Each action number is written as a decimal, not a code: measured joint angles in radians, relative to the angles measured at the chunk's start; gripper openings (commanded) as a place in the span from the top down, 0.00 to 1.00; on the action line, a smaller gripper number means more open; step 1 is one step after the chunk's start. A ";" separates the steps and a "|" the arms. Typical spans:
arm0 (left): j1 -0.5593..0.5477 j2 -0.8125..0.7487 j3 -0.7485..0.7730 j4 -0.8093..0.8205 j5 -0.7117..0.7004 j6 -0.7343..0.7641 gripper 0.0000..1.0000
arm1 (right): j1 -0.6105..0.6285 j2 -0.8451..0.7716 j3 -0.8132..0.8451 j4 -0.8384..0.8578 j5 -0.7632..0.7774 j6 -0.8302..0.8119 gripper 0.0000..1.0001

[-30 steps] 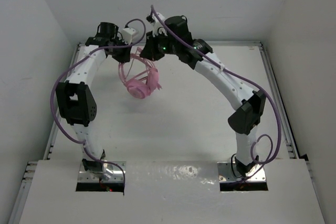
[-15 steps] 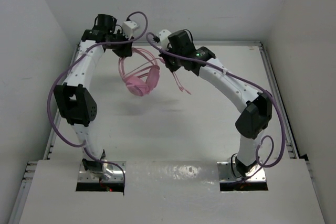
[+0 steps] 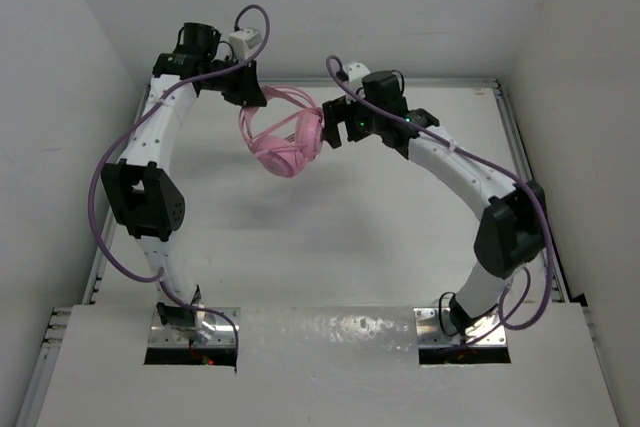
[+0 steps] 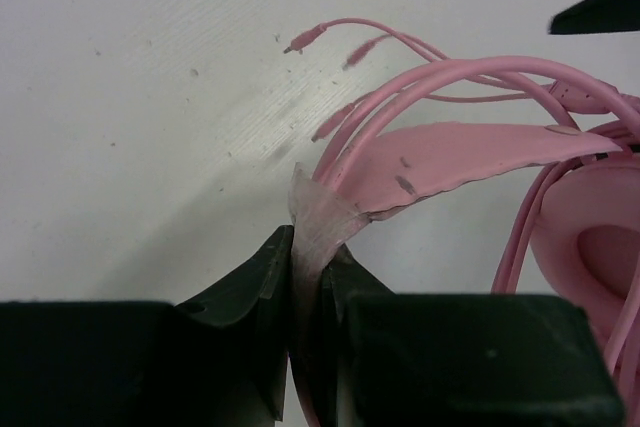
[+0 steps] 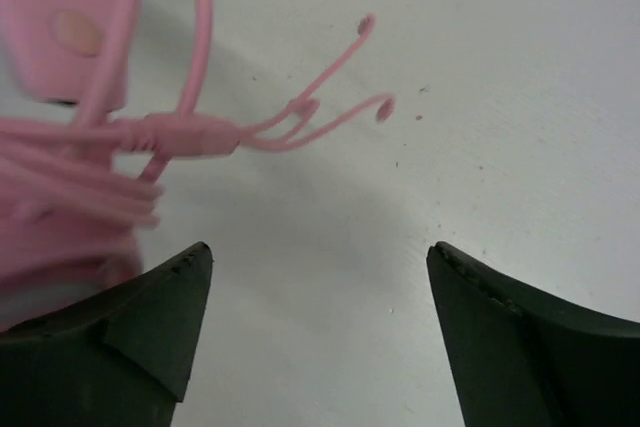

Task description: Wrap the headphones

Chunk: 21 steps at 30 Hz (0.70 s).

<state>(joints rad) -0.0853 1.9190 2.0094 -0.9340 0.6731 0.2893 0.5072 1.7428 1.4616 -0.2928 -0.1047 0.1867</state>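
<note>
Left wrist: left gripper (image 4: 308, 252) clamps headphones (image 4: 460, 159)

Open table (image 3: 340, 237) nearside — headphones (image 3: 288, 145), dangling cord (image 5: 300, 112) farther back

Headphones (image 3: 286, 145) between left end effector (image 3: 260, 99), right end effector (image 3: 331, 133); above table (image 3: 330, 237).

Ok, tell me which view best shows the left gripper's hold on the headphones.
Left wrist: up close, the left gripper is shut on the headphones at the headband. Top external shows them hanging, the grip too small. Right wrist shows the cord and just part of the headphones.
</note>
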 measured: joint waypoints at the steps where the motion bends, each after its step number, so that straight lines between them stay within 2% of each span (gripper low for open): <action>1: 0.000 0.000 0.000 0.005 -0.002 -0.019 1.00 | 0.000 -0.033 -0.013 -0.006 0.004 0.000 0.09; 3: 0.000 0.000 0.000 0.008 -0.003 -0.042 1.00 | 0.000 -0.103 -0.022 -0.032 0.025 -0.006 0.10; 6: 0.000 0.000 0.002 0.024 -0.018 -0.066 1.00 | 0.001 -0.204 -0.022 -0.047 0.055 0.006 0.26; 7: 0.000 0.000 0.003 0.033 -0.030 -0.076 1.00 | 0.001 -0.231 -0.022 -0.045 0.064 0.026 0.28; 11: 0.000 0.000 0.007 0.079 -0.084 -0.115 1.00 | 0.002 -0.293 0.006 -0.030 0.095 0.138 0.13; 13: 0.000 0.000 0.018 0.093 -0.121 -0.124 1.00 | 0.016 -0.262 0.074 -0.045 0.105 0.195 0.01; 21: 0.000 0.000 0.066 0.143 -0.203 -0.134 1.00 | 0.209 0.080 0.491 -0.244 0.254 0.260 0.01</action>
<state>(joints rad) -0.0856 1.9190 2.0750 -0.7914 0.4706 0.1555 0.7166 1.8225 1.9530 -0.5365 0.1490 0.4465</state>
